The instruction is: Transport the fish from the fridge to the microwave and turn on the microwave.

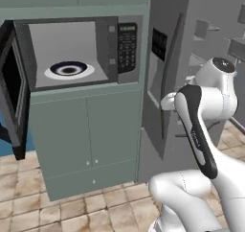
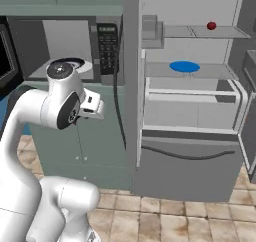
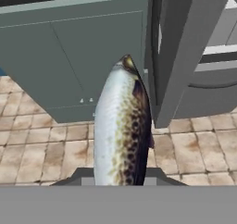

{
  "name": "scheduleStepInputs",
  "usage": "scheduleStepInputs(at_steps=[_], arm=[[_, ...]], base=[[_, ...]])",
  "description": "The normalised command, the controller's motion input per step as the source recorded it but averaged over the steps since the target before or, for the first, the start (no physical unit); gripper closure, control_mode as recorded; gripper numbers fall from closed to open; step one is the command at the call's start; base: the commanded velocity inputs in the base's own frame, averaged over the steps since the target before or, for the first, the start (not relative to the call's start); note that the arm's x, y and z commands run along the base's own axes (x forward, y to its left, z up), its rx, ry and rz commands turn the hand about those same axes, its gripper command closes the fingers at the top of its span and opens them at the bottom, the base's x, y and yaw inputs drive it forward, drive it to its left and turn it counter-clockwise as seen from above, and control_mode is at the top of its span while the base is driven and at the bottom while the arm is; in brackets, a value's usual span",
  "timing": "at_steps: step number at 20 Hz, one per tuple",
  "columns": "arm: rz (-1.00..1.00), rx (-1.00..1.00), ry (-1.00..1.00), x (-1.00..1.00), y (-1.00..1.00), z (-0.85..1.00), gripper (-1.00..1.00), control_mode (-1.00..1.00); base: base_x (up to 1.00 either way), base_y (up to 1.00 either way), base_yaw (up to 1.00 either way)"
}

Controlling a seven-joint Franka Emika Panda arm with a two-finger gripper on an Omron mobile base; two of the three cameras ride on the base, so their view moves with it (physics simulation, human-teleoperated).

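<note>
Carrying the fish (image 3: 121, 126) now, and the hand view shows it clearly: a silvery, brown-speckled body sticking straight out from between the tips of the claw (image 3: 121, 181), which is clamped tight on its tail end. The helper's blue lump this is not; it's a proper trout-like shape, pointing down toward the tiled floor (image 3: 41, 140) and the teal cabinet doors (image 3: 69, 61) below the oven.

Why held so? Gripped by one end, it can go nose-first into the cavity, I'd say. And the microwave (image 1: 76, 49) is ready for it: door (image 1: 12, 87) swung wide to the left, dark-rimmed bowl on the white turntable plate (image 1: 69, 70), keypad (image 1: 127, 46) waiting.

Over on the right, the fridge (image 2: 190, 101) stands open, a blue dish (image 2: 184, 66) on one shelf, a small dark-red ball (image 2: 211, 25) on the shelf above.

The arm (image 2: 60, 101) is folded high, elbow up, wrist level with the cabinet front between fridge and microwave, hand tilted downward. Judging by that, the transfer is midway.
</note>
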Motion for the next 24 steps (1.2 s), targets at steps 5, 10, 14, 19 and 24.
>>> scheduleStepInputs(at_steps=[5,10,14,19,24], arm=[[0.0,0.0,0.0,0.0,0.0,0.0,1.0,1.0],[0.0,0.0,0.0,0.0,0.0,0.0,1.0,1.0],[0.0,0.0,0.0,0.0,0.0,0.0,1.0,1.0],[0.0,0.0,0.0,0.0,0.0,0.0,1.0,1.0],[0.0,0.0,0.0,0.0,0.0,0.0,1.0,1.0]], base=[[0.09,0.69,0.0],[0.36,0.62,0.0],[0.46,0.49,0.0],[0.48,0.23,0.04],[0.46,0.07,0.14]])
